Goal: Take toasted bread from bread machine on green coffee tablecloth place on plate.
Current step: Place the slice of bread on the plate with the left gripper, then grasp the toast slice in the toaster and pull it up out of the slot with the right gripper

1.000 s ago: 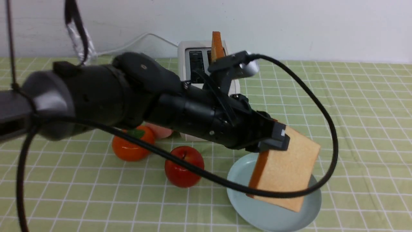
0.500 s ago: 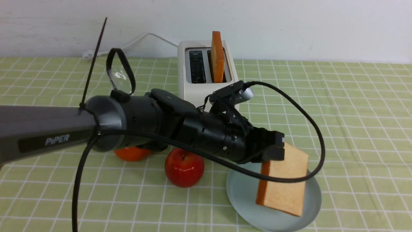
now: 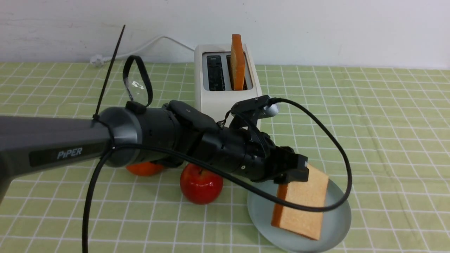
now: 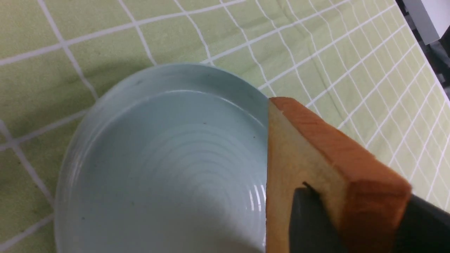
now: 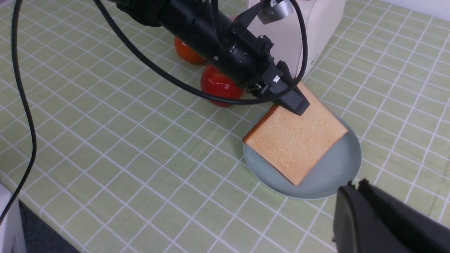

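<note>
Lowering the first slice onto the plate

My left gripper [image 3: 298, 173] reaches in low so that the square golden-tan slice of toast with its orange-brown crust [image 3: 302, 207] meets the round pale blue-green plate [image 3: 335, 225] edge first; its lower edge rests in the plate and the rest leans up toward my fingers [image 4: 309, 218], so I judge it will tip flat rather than drop; those fingers sit on both faces of its upper corner, and I cannot tell whether they pinch or have slackened; my right gripper [image 5: 357, 186] waits closed and empty, high up and well away from the plate; the second slice [image 3: 237, 66] stands upright in the right slot of the boxy cream-white toaster [image 3: 211, 102] on the yellow-green checked tablecloth [image 3: 386, 140]; a second ago the slice hung steeper and clear above the plate, with my arm raised across the toaster; now both are lower.
</note>
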Robot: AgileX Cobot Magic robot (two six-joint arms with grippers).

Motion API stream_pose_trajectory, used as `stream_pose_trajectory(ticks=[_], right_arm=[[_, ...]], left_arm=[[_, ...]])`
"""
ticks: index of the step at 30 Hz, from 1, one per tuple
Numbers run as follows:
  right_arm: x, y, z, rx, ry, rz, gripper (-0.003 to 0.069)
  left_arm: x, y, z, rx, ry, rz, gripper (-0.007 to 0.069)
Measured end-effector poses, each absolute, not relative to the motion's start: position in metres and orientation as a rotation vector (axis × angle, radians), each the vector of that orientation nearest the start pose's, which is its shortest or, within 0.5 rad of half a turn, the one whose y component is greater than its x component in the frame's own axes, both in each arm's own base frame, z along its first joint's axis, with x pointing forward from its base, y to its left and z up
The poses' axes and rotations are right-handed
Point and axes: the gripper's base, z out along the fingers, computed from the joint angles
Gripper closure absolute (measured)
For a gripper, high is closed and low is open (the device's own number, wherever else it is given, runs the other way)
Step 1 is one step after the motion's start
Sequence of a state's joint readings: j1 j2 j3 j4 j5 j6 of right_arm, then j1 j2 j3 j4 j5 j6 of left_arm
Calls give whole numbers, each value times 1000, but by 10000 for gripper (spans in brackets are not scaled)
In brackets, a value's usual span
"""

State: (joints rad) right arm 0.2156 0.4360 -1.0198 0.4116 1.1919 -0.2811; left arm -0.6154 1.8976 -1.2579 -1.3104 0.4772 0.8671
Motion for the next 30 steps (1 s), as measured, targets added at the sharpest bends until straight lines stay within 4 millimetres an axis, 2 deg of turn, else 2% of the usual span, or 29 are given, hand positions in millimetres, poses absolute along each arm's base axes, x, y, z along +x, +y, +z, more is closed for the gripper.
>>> stream_pose_trajectory(ticks=[1,4,5,10,18,21,24,26,29,30], right_arm=[[10,37,411,-574,1971,450,657],[10,37,411,-574,1970,452,657],[10,37,411,-574,1970,453,657],[10,37,411,-574,1970,454,656],[10,37,411,-577,1969,448,656],[10,37,411,-589,1963,439,656],[10,37,411,-595,1961,437,656],[10,37,411,-595,1958,436,656],[10,37,411,-593,1955,435,656],[10,37,411,-593,1955,435,656]], left_arm=[[316,-273,214,504,2341,-1038,251],[317,-272,213,522,2337,-1010,119],[317,-271,212,528,2333,-993,99],[321,-268,214,547,2301,-906,76],[320,-259,242,612,2191,-794,84],[318,-255,255,666,2131,-728,129],[314,-251,269,707,2082,-695,227],[310,-248,279,722,2051,-684,326],[301,-241,304,751,1979,-666,557],[297,-238,314,759,1953,-661,609]])
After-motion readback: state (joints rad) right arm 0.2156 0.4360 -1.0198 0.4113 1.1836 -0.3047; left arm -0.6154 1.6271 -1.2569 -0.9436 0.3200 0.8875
